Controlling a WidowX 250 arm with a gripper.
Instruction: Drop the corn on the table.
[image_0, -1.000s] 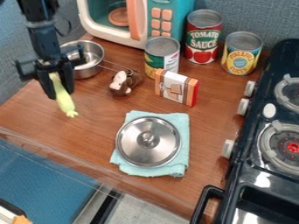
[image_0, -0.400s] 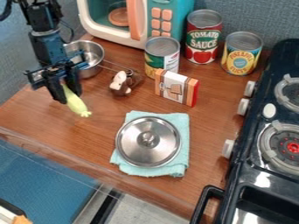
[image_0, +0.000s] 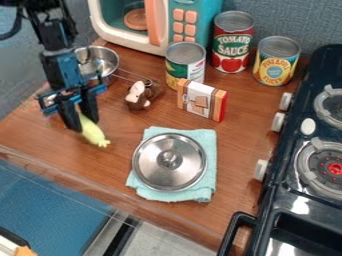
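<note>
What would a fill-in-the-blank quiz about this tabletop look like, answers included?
The end effector grips a yellow-green piece of toy ____. On top of the folded cloth rests a round metal ____ with a knob. Counting them all, ____ cans stand on the wooden table. The black stove is at the ____ side of the picture.

Missing words, in order: corn; lid; three; right.

Black robot arm (image_0: 50, 32), blue patches on its lower section, dark looping cable, black two-fingered end effector (image_0: 81, 120)
</note>
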